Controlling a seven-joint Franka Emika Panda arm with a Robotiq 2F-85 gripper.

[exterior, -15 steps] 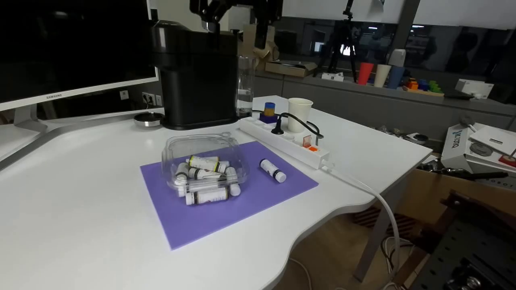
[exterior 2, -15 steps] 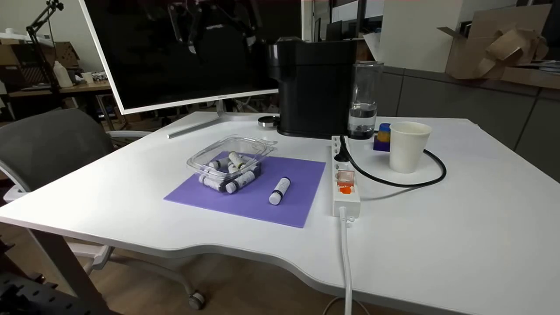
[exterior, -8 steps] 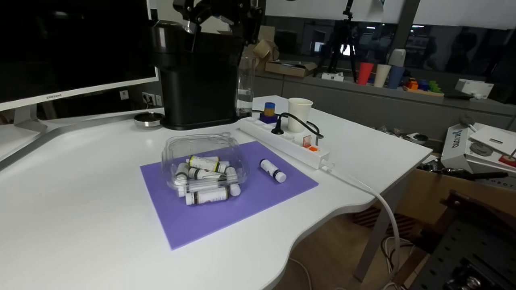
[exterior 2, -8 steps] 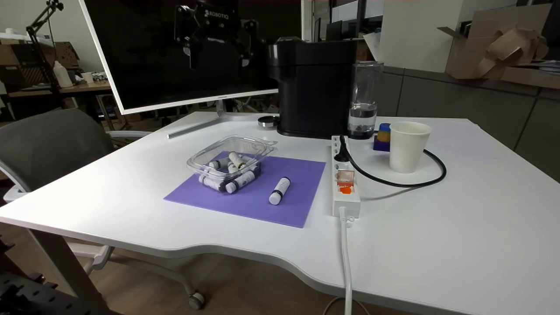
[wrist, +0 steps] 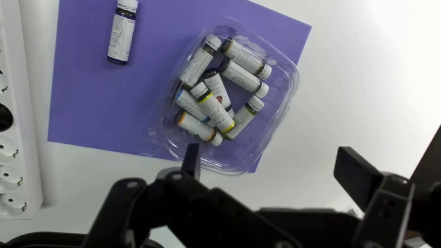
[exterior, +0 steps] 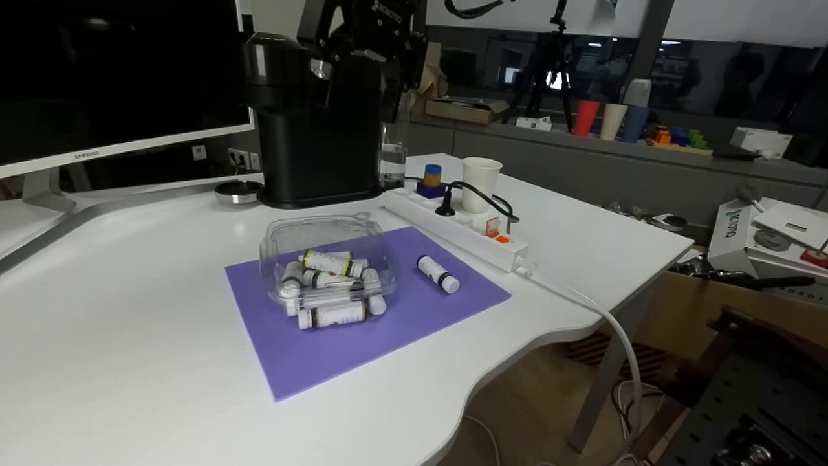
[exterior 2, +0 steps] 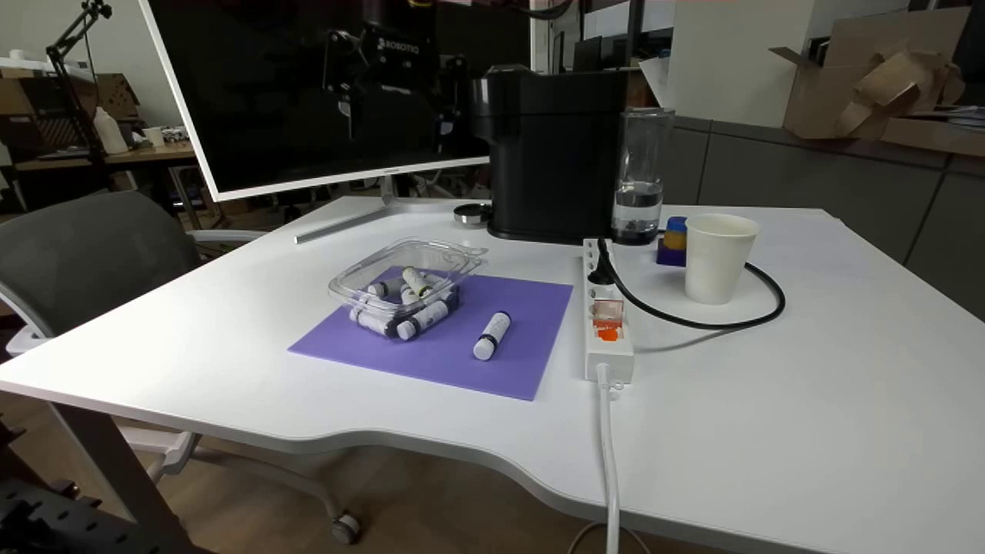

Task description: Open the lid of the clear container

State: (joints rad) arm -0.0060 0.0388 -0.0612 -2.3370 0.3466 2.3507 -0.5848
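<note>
The clear container (wrist: 253,148) sits on the purple mat and holds several small white-labelled tubes (wrist: 215,112). It also shows in both exterior views. The lid (exterior: 314,233) is thin, glossy, transparent plastic over the tubes. Its edge is hard to tell from the container's own rim. A clear tab sticks out at one corner (exterior 2: 473,252). My gripper (wrist: 270,160) is open and empty, high above the table. In both exterior views it hangs in front of or near the black machine, above and apart from the container. In the wrist view one finger (wrist: 191,158) overlaps the container's near corner.
A loose tube (exterior: 438,274) lies on the purple mat (exterior: 446,317) beside the container. A white power strip (exterior: 459,230) with a black cable, a paper cup (exterior 2: 717,261), a black machine (exterior 2: 554,161) and a monitor (exterior: 116,77) stand around. A glass cylinder (exterior 2: 639,185) holds water.
My gripper has come down, first moving left in an exterior view, then slightly right. It stays open. The container, lid and tubes have not moved.
</note>
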